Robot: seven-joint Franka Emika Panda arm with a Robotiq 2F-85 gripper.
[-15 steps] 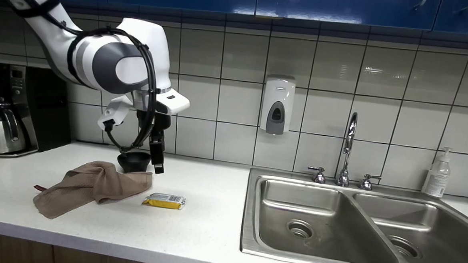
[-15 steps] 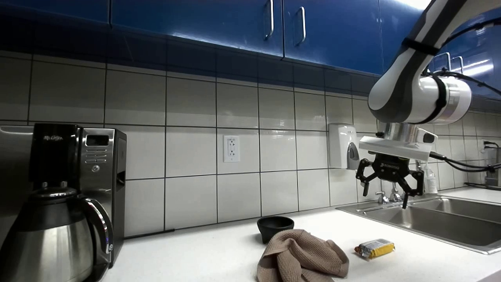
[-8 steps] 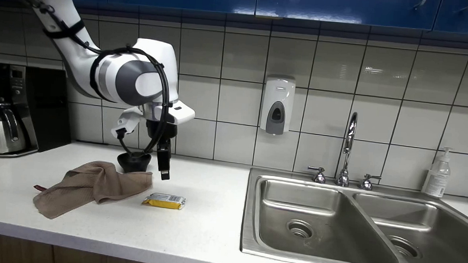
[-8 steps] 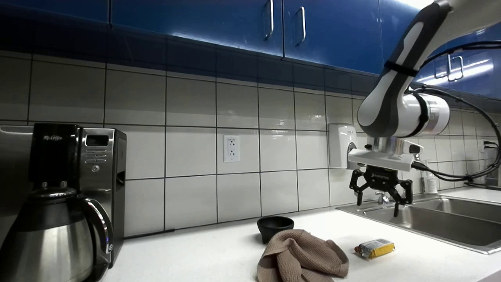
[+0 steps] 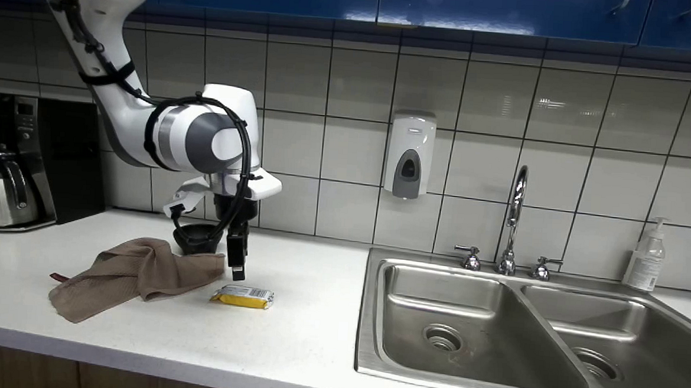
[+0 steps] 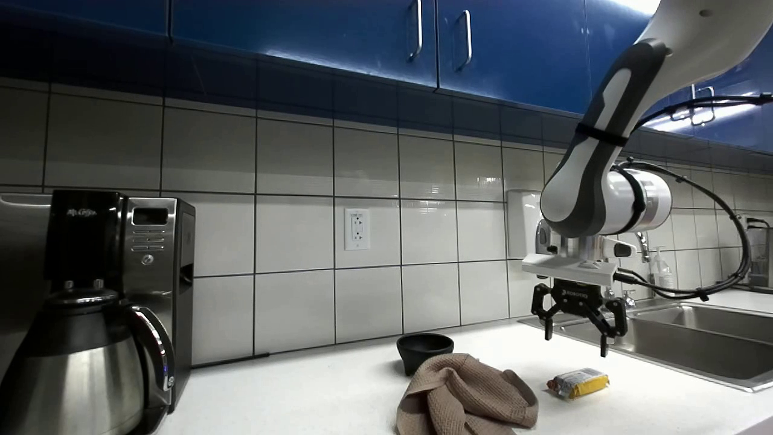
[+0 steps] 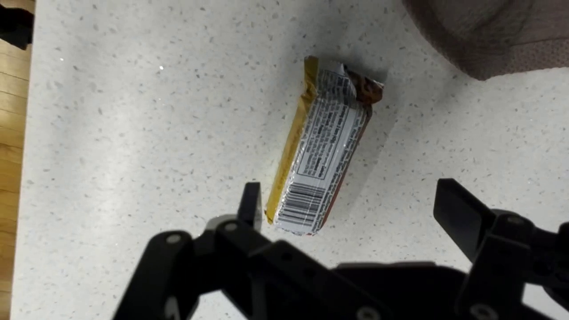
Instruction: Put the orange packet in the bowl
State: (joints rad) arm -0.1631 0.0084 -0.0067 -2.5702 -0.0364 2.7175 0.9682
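The orange-yellow and silver packet [image 5: 242, 297] lies flat on the counter; it also shows in an exterior view [image 6: 578, 383] and in the wrist view [image 7: 318, 151], barcode up. The small black bowl [image 5: 196, 240] stands behind the towel near the tiled wall, partly hidden by the arm's cable; it also shows in an exterior view [image 6: 424, 351] and is out of the wrist view. My gripper [image 6: 576, 344] is open and empty, pointing down above the counter near the packet. In the wrist view the gripper [image 7: 349, 198] has its fingers apart, with the packet's barcode end near the left finger.
A crumpled brown towel [image 5: 146, 269] lies between the packet and the bowl's front; its edge shows in the wrist view [image 7: 502, 40]. A coffee maker [image 6: 121, 290] stands at the far left. A double steel sink [image 5: 445, 323] is to the right.
The arm has come down toward the counter, and my gripper is now lower and closer to the packet. The fingers stay open. Packet, bowl and towel have not moved.
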